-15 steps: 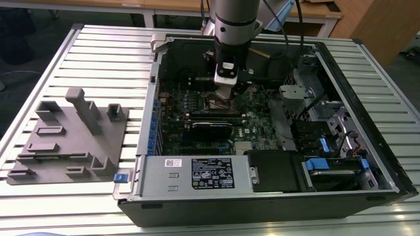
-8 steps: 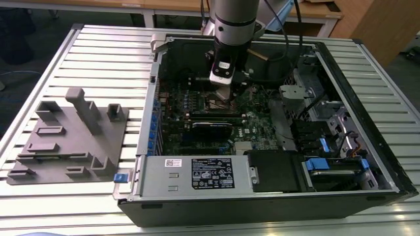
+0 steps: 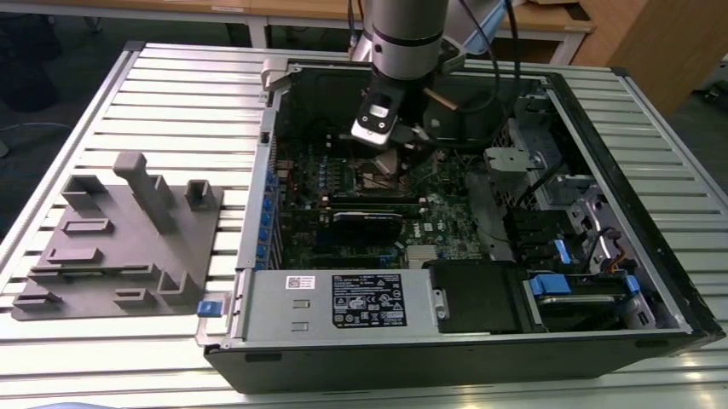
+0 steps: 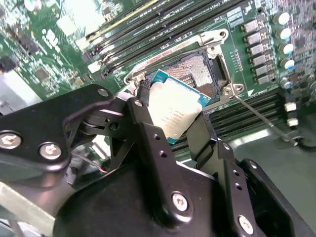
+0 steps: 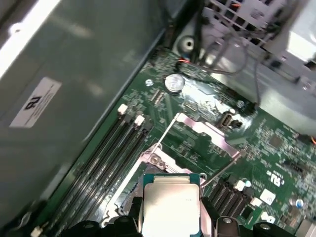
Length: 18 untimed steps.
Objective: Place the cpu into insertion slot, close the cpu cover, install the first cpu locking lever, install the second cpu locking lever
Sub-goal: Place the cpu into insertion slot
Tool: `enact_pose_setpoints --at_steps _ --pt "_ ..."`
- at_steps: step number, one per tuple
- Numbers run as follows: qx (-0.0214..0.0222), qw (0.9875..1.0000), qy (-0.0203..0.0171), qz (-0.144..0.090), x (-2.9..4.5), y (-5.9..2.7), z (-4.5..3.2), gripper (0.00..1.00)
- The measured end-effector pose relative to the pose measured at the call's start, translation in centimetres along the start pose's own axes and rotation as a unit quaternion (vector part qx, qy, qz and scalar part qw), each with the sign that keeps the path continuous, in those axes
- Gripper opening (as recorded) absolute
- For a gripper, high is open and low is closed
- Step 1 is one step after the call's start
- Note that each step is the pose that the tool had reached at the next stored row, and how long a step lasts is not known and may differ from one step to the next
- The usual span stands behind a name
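My gripper (image 4: 173,114) is shut on the cpu (image 4: 178,104), a flat square chip with a silver-grey top and a teal edge, pinched by two opposite sides. The chip hangs tilted just above the insertion slot (image 4: 201,70), whose contact field lies bare inside its shiny metal rim. In the first wrist view the cpu (image 5: 170,200) sits between my black fingers (image 5: 132,217), and the cpu cover (image 5: 210,132) is swung open beyond the slot. A thin locking lever (image 4: 253,112) lies released beside the socket. In the exterior view my gripper (image 3: 393,158) is low inside the case over the motherboard.
The open computer case (image 3: 637,119) lies on a slatted table (image 3: 170,94). Long memory slots (image 4: 163,29) run beside the socket, with a row of capacitors (image 4: 284,34) on its other side. A grey fixture block (image 3: 119,239) lies at the exterior view's left, and the power supply (image 3: 341,300) is at the near side.
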<state>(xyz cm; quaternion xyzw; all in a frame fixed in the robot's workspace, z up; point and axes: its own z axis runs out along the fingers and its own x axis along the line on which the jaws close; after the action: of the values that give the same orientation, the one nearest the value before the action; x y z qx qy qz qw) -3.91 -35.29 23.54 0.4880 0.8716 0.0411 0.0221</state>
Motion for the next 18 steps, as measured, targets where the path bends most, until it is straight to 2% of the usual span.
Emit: enact_pose_setpoints --at_steps 3,7,13,15,18 --pt "0.0 0.9996 -0.0025 0.027 0.0 0.0 0.05 0.54" --pt "-0.0001 0.998 -0.006 0.063 0.0 -0.01 0.11 0.54" --pt "0.0 0.9978 -0.0064 0.066 0.0 -0.01 0.11 0.54" --pt "-0.0001 0.9967 -0.0077 0.081 0.01 -0.01 0.13 0.54" --pt "-0.0001 0.9941 -0.0102 0.108 0.0 -0.01 0.14 0.54"
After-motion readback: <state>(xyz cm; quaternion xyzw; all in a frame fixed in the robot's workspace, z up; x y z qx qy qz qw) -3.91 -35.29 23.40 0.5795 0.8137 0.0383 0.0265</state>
